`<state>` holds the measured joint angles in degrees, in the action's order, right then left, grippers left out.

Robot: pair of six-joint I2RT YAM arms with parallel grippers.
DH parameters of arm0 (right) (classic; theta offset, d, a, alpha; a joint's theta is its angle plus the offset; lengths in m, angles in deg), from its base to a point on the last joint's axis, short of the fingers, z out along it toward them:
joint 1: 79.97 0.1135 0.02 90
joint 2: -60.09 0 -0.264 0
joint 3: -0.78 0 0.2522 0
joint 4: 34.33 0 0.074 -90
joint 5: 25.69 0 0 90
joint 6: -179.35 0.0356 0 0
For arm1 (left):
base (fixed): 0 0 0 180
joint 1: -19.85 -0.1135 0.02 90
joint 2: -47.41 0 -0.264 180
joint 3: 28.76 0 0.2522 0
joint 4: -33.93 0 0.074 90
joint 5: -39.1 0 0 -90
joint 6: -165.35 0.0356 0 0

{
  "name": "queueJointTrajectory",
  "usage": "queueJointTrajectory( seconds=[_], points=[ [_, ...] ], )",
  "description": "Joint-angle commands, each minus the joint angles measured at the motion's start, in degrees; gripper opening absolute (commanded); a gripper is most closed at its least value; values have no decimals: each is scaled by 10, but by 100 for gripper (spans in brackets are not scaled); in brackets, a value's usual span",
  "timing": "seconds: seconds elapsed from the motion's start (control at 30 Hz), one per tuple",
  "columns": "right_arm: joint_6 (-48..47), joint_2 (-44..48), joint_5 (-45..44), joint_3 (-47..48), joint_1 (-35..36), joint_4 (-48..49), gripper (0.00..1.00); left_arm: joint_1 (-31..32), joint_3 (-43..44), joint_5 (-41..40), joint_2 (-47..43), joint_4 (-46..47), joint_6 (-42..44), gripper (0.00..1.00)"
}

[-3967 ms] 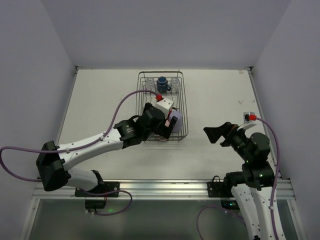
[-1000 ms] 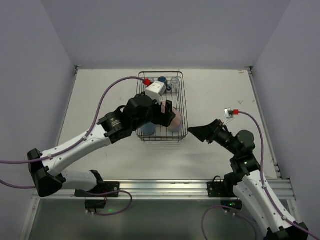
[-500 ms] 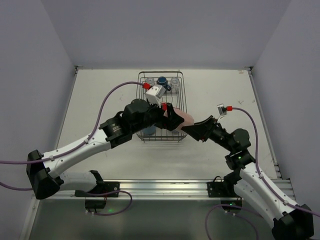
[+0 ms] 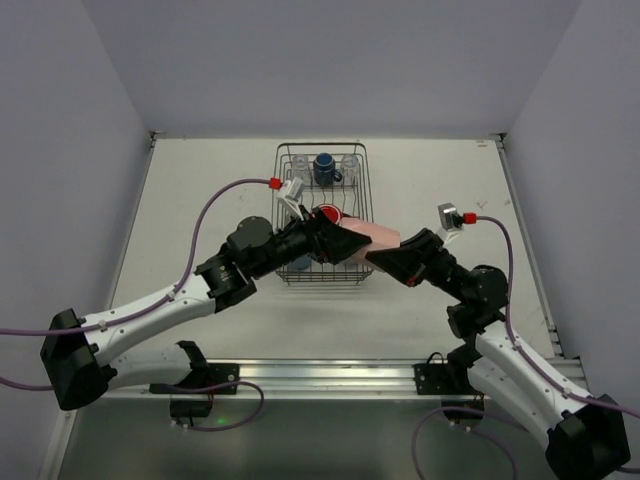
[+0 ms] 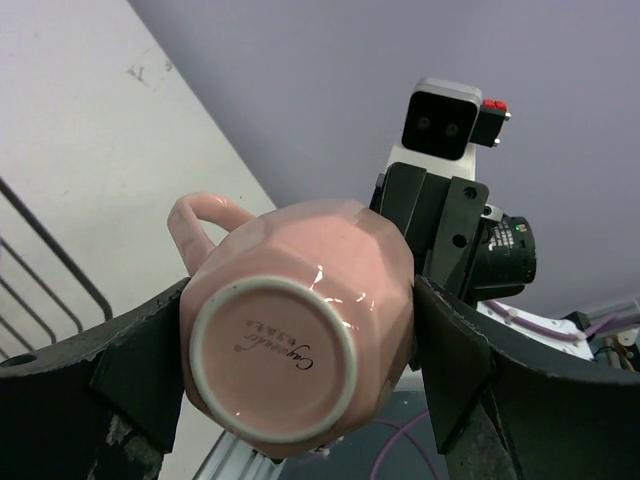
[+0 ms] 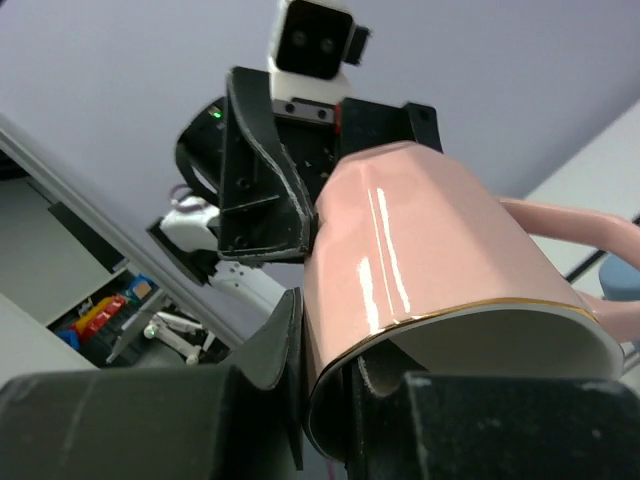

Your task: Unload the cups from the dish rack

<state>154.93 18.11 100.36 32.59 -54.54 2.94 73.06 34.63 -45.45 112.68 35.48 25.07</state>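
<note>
– Above the near right corner of the dish rack (image 4: 371, 190), top view: what is held?
– 1 pink mug (image 4: 372, 238), lying on its side, raised clear of the wires. The left gripper (image 4: 348, 243) holds its base end. The right gripper (image 4: 388, 256) meets its mouth end. Inside the rack, a dark blue mug (image 4: 325, 168) stands at the far end, flanked by clear glasses (image 4: 300, 163). A red cup (image 4: 328, 213) sits at mid-rack, just beside the left arm.
– Left wrist view: state of the jaws?
– Clamped on the mug. The 2 fingers (image 5: 140, 370) press on opposite sides of its body. The base faces the camera and the handle points up and to the left. The right gripper shows directly behind the mug.
– Right wrist view: state of the jaws?
– Nearly together, pinching the mug's wall at the rim. 1 finger (image 6: 283, 345) lies against the outside and 1 sits inside the mouth. The mouth faces the camera and the handle points to the right. The left gripper's fingers grip the far end of the mug.
</note>
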Motion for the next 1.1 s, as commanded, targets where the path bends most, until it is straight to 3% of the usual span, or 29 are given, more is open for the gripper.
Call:
queueJointTrajectory(
  seconds=[0.0, 0.07, 0.1, 0.2, 0.5, 0.63, 0.7, 0.83, 0.93, 1.07],
  points=[
    [10, -2, -9, 9, 1, 72, 0, 8, 1, 28, -15, 77, -2, 40],
    [12, 7, -17, 7, 2, 65, 0, 8, 12, 21, -18, 61, 24, 63],
    [11, 12, -19, 7, 2, 61, 0, 8, 18, 11, -27, 36, 33, 82],
    [-3, 38, -34, 22, 1, 9, 0, 8, 24, -27, -54, -10, 84, 99],
    [-91, 56, -63, 132, 1, -199, 0, 8, 35, -113, -125, -148, 206, 100],
    [-216, 35, -152, 242, 1, -475, 0, 8, 21, -192, -182, -250, 248, 100],
    [-288, 16, -200, 309, -5, -554, 0, 8, -5, -221, -218, -298, 262, 100],
    [-378, -79, -333, 434, -27, -744, 0, 8, -57, -312, -273, -364, 262, 100],
    [-428, -204, -358, 514, -67, -809, 0, 8, -83, -341, -306, -388, 255, 100],
    [-467, -320, -394, 585, -96, -861, 0, 8, -40, -337, -299, -433, 259, 100]
  ],
)
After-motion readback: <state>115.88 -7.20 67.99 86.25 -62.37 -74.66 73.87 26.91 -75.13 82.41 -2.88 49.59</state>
